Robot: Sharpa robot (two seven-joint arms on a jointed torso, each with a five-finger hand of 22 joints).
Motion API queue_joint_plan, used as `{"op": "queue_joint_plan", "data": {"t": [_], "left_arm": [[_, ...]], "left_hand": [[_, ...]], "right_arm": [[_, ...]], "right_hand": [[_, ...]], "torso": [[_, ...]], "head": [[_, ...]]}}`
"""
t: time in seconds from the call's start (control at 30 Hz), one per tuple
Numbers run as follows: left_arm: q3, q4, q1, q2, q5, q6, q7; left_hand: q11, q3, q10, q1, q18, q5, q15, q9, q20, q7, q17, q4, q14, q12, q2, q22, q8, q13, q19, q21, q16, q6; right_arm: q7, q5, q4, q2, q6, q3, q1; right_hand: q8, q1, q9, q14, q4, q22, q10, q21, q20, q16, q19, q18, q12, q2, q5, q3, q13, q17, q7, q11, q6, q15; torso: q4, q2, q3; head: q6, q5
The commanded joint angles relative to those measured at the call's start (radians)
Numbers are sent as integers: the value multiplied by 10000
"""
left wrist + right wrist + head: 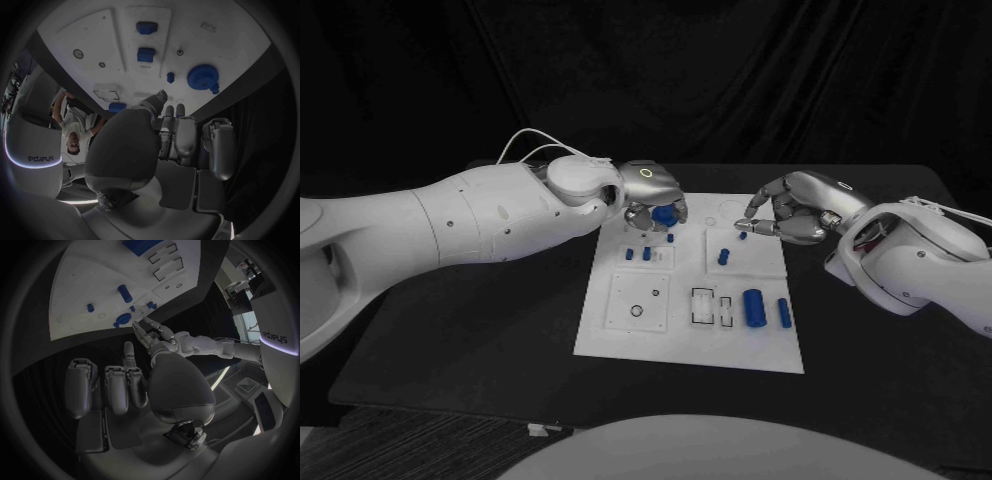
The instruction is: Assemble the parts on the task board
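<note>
We are looking at the white task board, lying in the middle of the black surface, and we are using it as our landmark throughout. At the board's far left corner the left hand is hovering over a blue gear-shaped part; in the left wrist view the same gear is sitting flat on the board, apart from the fingers, which are lying loosely extended beside one another and holding nothing. At the board's far right edge the right hand is reaching in with its fingers curled downward toward a small blue peg; whether the fingertips are pinching anything we cannot tell, though in the right wrist view its fingers are appearing straight and empty. Just nearer than the gear, two short blue pegs are standing in the board, a taller blue peg is standing near the board's centre, and two long blue cylinders are lying toward the board's near right side beside empty rectangular slots. We are judging the step in hand to be the seating of the far-side parts, with the gear as the left hand's likely concern. The next move is calling for a careful descent of the fingers round the chosen part, keeping it level over its seat.
</note>
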Motion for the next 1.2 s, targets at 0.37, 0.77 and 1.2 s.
{"op": "queue_joint_plan", "data": {"t": [0.37, 0.77, 1.2], "left_arm": [[12, -423, -151, 362, -45, 599, -184], [12, -682, -300, 540, -45, 732, -272], [13, -1136, -472, 792, -45, 662, -219]], "left_hand": [[11, 246, 420, -269, -637, 100, 12, -223, -70, -19, 23, 110, 226, -300, -147, 2199, -24, -265, 396, 209, 291, 2], [-40, 237, 449, -374, -627, -35, -8, -297, -69, 165, -63, 146, 186, -485, -145, 2185, -13, -369, 370, 162, 271, 103], [-81, 311, 473, -334, -626, 106, -44, -327, -78, 267, -175, 102, 165, -652, -89, 2184, 59, -474, 370, 158, 239, 358]], "right_arm": [[-1, -85, -44, 25, -69, 7, -27], [-6, -85, -78, 52, -58, 7, -39], [-17, -85, -123, 87, -14, 7, -41]], "right_hand": [[187, 106, 163, 950, -92, 2188, 992, -181, 68, -37, 273, 214, 166, 17, 160, -56, 2678, 2124, -37, -21, 41, 59], [187, 106, 163, 950, -92, 2188, 992, -181, 68, -37, 273, 214, 166, 17, 160, -56, 2678, 2124, -37, -21, 41, 59], [190, 94, 163, 948, -74, 2188, 992, -183, 67, -42, 273, 214, 166, 15, 153, -70, 2678, 2115, -37, -21, 49, 58]], "torso": [[4, 3, 0], [9, -1, 0], [8, 2, -1]], "head": [[1, -13], [1, -34], [1, -54]]}}
